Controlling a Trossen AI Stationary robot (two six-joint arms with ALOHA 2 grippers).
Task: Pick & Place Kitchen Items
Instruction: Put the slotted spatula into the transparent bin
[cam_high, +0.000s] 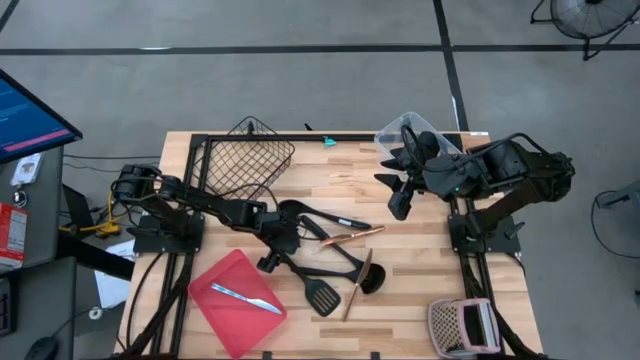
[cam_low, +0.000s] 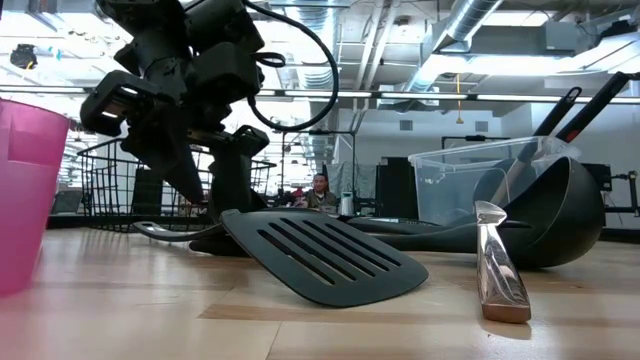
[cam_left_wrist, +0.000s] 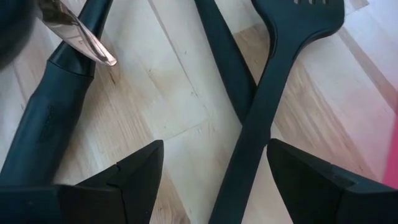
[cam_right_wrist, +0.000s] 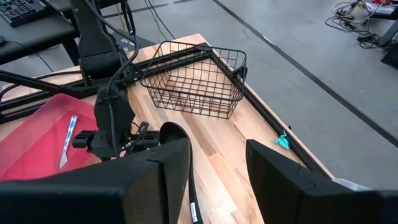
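Several black utensils lie piled on the wooden table at its middle: a slotted turner (cam_high: 322, 296), a ladle (cam_high: 370, 279), and spoons (cam_high: 300, 212). Copper-coloured cutlery (cam_high: 352, 236) lies across them. My left gripper (cam_high: 268, 260) is open, low over the pile. In the left wrist view its fingers stand on either side of the turner's handle (cam_left_wrist: 249, 146) without touching it. A silver knife (cam_high: 245, 296) lies in the red tray (cam_high: 215, 315). My right gripper (cam_high: 400, 205) is open and empty above the table's far right part.
A black wire basket (cam_high: 245, 155) stands at the far left. A clear plastic tub (cam_high: 425, 128) stands at the far right under my right arm. A pink and white box (cam_high: 460, 325) sits at the near right corner. Bare wood lies between pile and right edge.
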